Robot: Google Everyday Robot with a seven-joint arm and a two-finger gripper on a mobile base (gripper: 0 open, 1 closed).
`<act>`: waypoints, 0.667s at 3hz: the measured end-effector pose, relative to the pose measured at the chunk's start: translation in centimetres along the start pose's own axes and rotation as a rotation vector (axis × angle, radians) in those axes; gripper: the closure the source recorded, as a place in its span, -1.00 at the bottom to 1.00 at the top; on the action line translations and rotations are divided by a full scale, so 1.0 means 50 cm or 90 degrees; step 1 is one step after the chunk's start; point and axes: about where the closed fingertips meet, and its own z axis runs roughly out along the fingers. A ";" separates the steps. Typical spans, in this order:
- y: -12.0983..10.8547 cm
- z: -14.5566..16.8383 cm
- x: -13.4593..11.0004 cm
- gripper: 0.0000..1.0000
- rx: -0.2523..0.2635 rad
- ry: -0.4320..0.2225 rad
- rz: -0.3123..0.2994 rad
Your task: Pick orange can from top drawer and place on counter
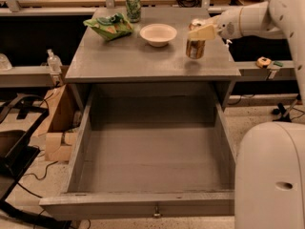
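Here the gripper (200,31) reaches in from the right on its white arm (252,20), over the right part of the counter (119,56). Its pale fingers are clamped on the upper part of the orange can (195,46). The can is upright and appears to hang just above the grey top, with a dark shadow on the surface under it. Just left of the can sits a white bowl (158,34). Further left lies a green snack bag (108,26), and a green-and-white can (133,6) stands at the back edge. Below, the top drawer (133,202) is pulled fully out, its small metal knob (156,213) facing the camera. The robot's white body (269,175) fills the lower right corner.
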 end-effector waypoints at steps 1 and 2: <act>-0.018 0.024 0.087 1.00 -0.001 0.018 0.017; -0.019 0.018 0.072 0.67 -0.001 0.018 0.017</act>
